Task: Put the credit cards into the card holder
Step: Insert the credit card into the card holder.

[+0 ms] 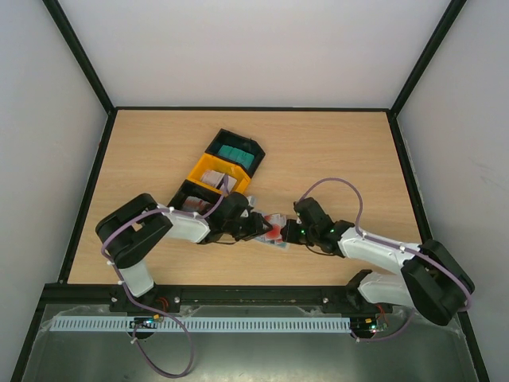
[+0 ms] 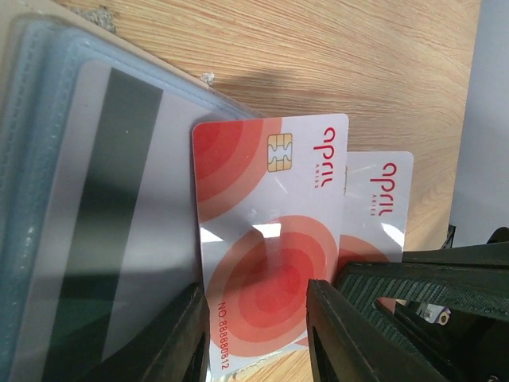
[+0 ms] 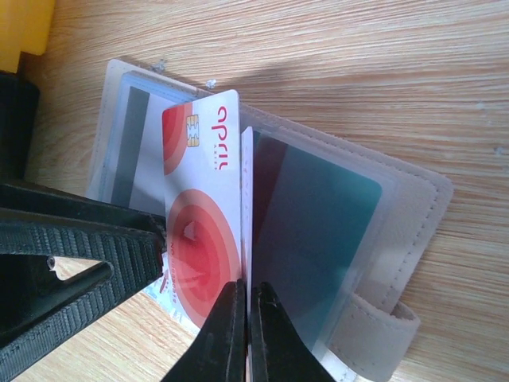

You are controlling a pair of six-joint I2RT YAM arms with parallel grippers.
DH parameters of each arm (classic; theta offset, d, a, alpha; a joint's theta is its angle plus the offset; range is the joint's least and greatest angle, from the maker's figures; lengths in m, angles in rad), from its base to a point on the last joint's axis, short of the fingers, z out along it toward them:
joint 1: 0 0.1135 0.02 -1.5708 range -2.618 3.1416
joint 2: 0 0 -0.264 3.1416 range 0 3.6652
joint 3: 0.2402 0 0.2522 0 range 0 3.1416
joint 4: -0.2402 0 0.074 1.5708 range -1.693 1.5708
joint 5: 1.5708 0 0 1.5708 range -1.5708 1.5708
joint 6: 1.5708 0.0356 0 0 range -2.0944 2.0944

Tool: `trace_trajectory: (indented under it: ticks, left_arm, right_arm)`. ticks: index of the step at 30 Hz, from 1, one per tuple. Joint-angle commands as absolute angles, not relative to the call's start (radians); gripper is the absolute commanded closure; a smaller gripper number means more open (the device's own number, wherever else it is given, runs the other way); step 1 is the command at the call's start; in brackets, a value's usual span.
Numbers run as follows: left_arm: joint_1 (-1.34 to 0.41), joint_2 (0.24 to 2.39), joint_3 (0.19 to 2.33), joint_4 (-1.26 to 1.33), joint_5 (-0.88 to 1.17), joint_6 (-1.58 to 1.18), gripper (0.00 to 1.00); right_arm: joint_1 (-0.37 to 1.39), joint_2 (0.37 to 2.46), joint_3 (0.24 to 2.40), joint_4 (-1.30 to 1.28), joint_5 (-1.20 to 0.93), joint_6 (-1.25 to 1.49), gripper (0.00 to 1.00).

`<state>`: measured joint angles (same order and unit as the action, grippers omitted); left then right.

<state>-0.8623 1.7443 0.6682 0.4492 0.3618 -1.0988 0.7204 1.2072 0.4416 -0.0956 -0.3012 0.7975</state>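
A light wooden table (image 1: 334, 151) is lying between plain white walls (image 1: 238, 48). A joined row of black and yellow trays (image 1: 208, 169) is sitting on it, behind the arms. Both arms are reaching toward the middle of the table. There the card holder (image 3: 417, 199) is lying open and flat on the wood, with its beige border and its snap tab (image 3: 380, 338) pointing to the near side in the right wrist view.

Inside the holder, a striped card (image 2: 103, 223) is sitting under a clear sleeve (image 2: 48, 119) on one half. A teal card (image 3: 318, 231) is sitting under clear plastic on the other half.

The left gripper (image 2: 256, 322) is hanging over the holder with its fingers (image 2: 179, 342) spread apart. The first red card (image 2: 270, 239) is showing face-up in the gap between them. In the right wrist view, one fingertip is touching the long edge of this card.

The right gripper (image 3: 248, 318) is pressing its fingers together on a thin white edge that is standing upright along the fold of the holder. This seems to be the second red card (image 2: 380, 203), which is showing just beside the first one and partly behind it.
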Motion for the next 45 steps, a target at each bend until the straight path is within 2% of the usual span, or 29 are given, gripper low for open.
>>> trace_trajectory:
  ticks: [1, 6, 16, 27, 45]
  left_arm:
    - [-0.846, 1.766, 0.642, 0.320, 0.303, -1.039, 0.64]
    - [-0.846, 1.708, 0.657, 0.260, 0.283, -0.988, 0.59]
    - [-0.844, 1.697, 0.628, 0.282, 0.287, -1.007, 0.59]
    - [-0.838, 1.624, 0.629, 0.186, 0.175, -0.988, 0.59]
    - [-0.827, 1.670, 0.629, 0.226, 0.251, -1.020, 0.57]
  right_arm:
    - [0.728, 1.175, 0.400, -0.066, -0.294, 0.806, 0.98]
    - [0.728, 1.145, 0.378, 0.002, -0.339, 0.832, 0.98]
    - [0.728, 1.156, 0.364, 0.055, -0.370, 0.856, 0.98]
    - [0.727, 1.216, 0.420, -0.029, -0.307, 0.829, 0.98]
    - [0.750, 1.237, 0.482, -0.120, -0.232, 0.792, 0.98]
